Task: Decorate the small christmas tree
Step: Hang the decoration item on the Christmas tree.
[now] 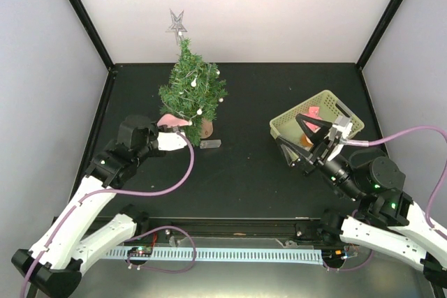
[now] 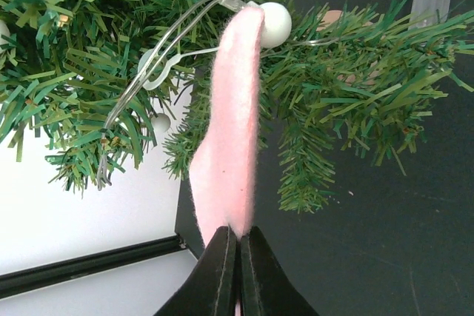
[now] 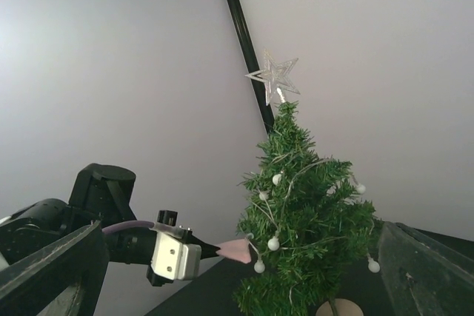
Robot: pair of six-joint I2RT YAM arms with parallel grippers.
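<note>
- Pink felt ornament [image 2: 233,146], pinched in the closed left gripper [image 2: 238,246], touches the small christmas tree [image 1: 192,88] at the back left of the table [image 1: 244,179].
- Tree probably light and tippy — bristly branches flex; steady it by the wooden stump [image 1: 207,128].
- Right gripper [image 1: 297,134] gapes wide, empty, above the basket [image 1: 279,125].
- The left wrist view shows a white bulb [image 2: 275,24] against the felt.

You can see bristly, plastic-looking needles on the small christmas tree [image 1: 192,88], strung with a clear glossy wire [image 2: 133,86] and smooth, pearly white beads [image 2: 275,24]. Its star [image 3: 274,77] looks like transparent plastic; its base [image 1: 207,128] is pale bare wood. The pink piece [image 2: 233,131] is fuzzy matt felt. The left fingers [image 2: 213,279] are smooth black, the basket [image 1: 297,107] pale green plastic, your bench [image 1: 244,179] matt black.
</note>
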